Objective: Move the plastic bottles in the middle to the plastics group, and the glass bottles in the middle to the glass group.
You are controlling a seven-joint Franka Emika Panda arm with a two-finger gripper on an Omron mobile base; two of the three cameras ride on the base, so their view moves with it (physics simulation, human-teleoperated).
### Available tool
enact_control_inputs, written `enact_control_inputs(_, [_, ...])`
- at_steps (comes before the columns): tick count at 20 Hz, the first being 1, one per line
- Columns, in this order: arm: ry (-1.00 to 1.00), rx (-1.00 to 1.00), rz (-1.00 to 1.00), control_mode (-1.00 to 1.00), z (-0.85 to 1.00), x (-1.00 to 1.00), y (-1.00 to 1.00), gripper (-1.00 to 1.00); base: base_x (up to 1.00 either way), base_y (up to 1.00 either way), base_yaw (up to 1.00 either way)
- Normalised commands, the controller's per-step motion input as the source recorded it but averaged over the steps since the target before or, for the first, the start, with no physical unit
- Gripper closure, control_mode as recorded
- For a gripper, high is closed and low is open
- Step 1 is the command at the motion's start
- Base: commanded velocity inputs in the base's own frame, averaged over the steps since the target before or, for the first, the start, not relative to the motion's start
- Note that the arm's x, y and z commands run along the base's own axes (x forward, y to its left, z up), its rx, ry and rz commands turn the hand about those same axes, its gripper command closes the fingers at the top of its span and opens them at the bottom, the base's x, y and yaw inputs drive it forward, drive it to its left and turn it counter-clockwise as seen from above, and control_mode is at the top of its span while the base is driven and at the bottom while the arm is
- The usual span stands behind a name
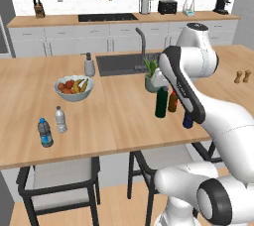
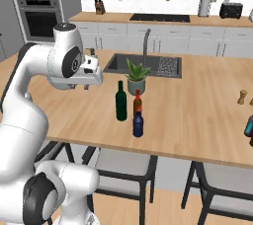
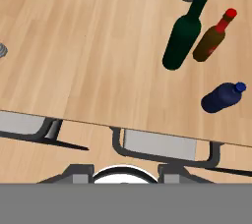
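Three bottles stand together mid-counter near its front edge: a tall dark green glass bottle (image 1: 160,103) (image 2: 121,103) (image 3: 184,34), a shorter amber glass bottle with a red cap (image 1: 172,102) (image 2: 137,104) (image 3: 212,39), and a small navy plastic bottle (image 1: 187,120) (image 2: 138,125) (image 3: 222,97). The plastics group, a blue-capped clear bottle (image 1: 45,133) and a greyish white-capped one (image 1: 60,120), stands far left. My gripper (image 2: 89,83) hangs above the counter left of the three bottles, open and holding nothing. Its tips are mostly hidden by the hand.
A fruit bowl (image 1: 73,88) sits left of centre. Just behind the bottles is a potted plant (image 1: 150,76) (image 2: 136,78), with the sink (image 1: 124,63) and a soap dispenser (image 1: 89,65) further back. Two shakers (image 2: 241,96) stand at the right. Stools (image 1: 59,180) are tucked under the front edge.
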Motion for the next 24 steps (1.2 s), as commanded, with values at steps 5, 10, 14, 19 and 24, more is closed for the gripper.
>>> enact_control_inputs(5, [-0.03,0.0,-0.09,-1.0,-0.13,-0.32,-0.02,-1.0,0.0,0.0,0.0])
enact_control_inputs(10, [-0.07,0.0,-0.26,-1.0,-0.14,-0.25,-0.4,-1.0,0.0,0.0,0.0])
enact_control_inputs(14, [-0.04,0.0,-0.2,-1.0,0.0,-0.05,-0.77,-1.0,0.0,0.0,0.0])
enact_control_inputs(19, [-0.01,0.0,-0.09,-1.0,0.0,0.0,-0.59,-1.0,0.0,0.0,0.0])
enact_control_inputs(24, [0.0,-0.01,0.0,-1.0,0.0,0.0,-0.22,-1.0,0.0,0.0,0.0])
